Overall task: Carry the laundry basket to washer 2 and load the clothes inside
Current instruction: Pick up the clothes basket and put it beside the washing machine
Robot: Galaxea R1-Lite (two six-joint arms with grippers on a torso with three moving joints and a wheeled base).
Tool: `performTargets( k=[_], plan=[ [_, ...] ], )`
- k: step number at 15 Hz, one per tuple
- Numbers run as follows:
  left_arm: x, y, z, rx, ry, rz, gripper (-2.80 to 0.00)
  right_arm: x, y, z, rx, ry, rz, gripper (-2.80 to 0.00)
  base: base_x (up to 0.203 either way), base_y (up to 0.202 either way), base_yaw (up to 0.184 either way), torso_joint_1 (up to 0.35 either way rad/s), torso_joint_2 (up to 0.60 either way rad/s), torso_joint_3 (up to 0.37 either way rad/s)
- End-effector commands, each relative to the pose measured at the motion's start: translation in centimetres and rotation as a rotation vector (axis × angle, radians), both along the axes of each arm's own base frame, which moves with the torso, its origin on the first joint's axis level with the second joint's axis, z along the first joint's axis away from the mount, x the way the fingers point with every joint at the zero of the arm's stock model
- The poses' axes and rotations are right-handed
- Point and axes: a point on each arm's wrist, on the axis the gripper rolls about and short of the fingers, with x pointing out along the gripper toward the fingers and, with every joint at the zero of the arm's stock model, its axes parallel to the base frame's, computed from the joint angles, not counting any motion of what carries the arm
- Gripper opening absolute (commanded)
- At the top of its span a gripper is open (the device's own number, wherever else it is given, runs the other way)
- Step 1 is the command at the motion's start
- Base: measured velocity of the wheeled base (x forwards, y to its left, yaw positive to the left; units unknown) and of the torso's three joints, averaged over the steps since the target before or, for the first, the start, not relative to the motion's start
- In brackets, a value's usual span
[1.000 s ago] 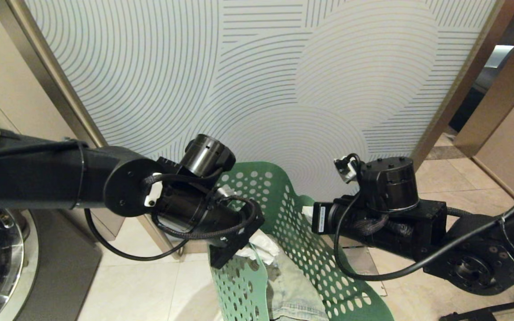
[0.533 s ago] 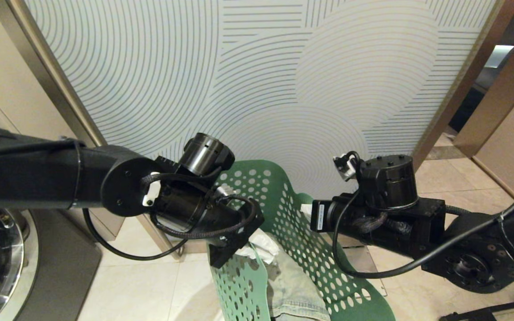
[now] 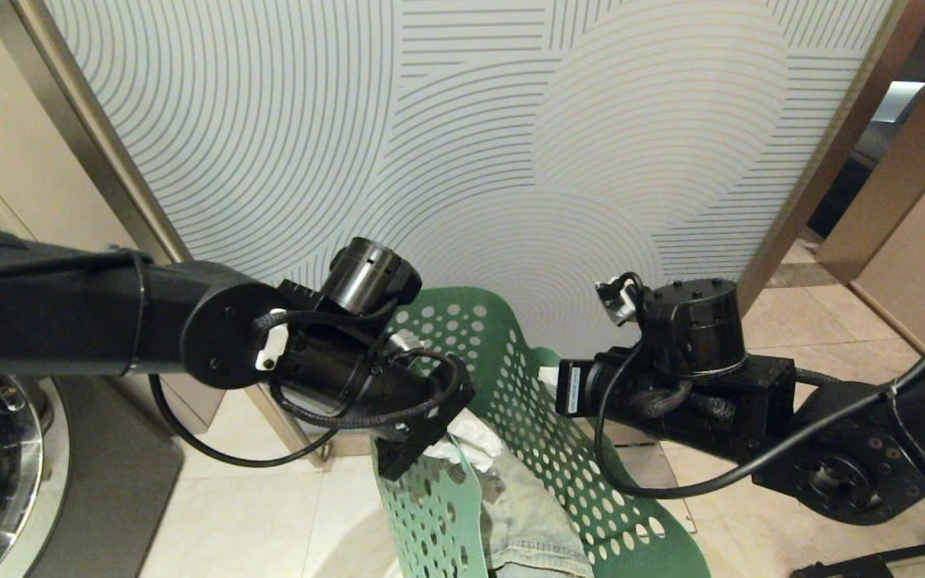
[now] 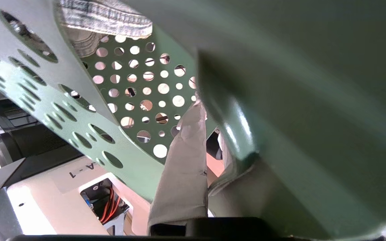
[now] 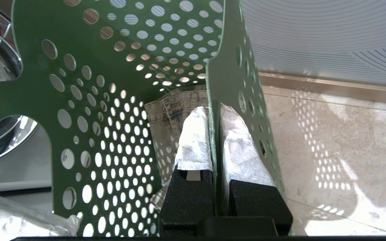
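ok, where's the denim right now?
In the laundry basket, low centre in the head view: the denim lies on the basket's bottom, between the left gripper and right gripper.

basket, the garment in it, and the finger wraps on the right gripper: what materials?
Laundry basket: looks like thin matte green plastic, a moulded sheet punched with round holes. Clothes: pale faded denim, stitched seams and woven texture showing. Fingers of the right gripper: wrapped in white fibrous, wrinkled material, cloth or paper tape, pinching the basket wall.
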Motion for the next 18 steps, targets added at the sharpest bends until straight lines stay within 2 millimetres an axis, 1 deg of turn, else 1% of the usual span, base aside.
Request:
performTargets(
  k=[1,9,11,18],
  plan=[
    [-0.02,0.01,-0.05,0.000,0.009,0.002,-2.80,0.04,0.04,-0.03,0.004,0.000,-0.001,-2.80,0.000,0.000,0.000,0.000,0.00,0.000],
    [0.05,0.09,-0.05,0.000,0.009,0.005,-2.80,0.03,0.03,-0.07,0.004,0.002,-0.002,-2.80,0.000,0.000,0.000,0.000,0.00,0.000],
    [0.11,0.11,-0.11,0.001,0.010,0.007,-2.80,0.03,0.03,-0.16,0.002,0.004,-0.002,-2.80,-0.005,-0.004,0.117,0.003,0.01,0.004],
    [0.17,0.14,-0.16,0.002,0.011,0.008,-2.80,-0.01,0.00,-0.36,-0.004,0.009,-0.001,-2.80,0.001,-0.010,0.177,0.002,0.00,0.002]
  ],
)
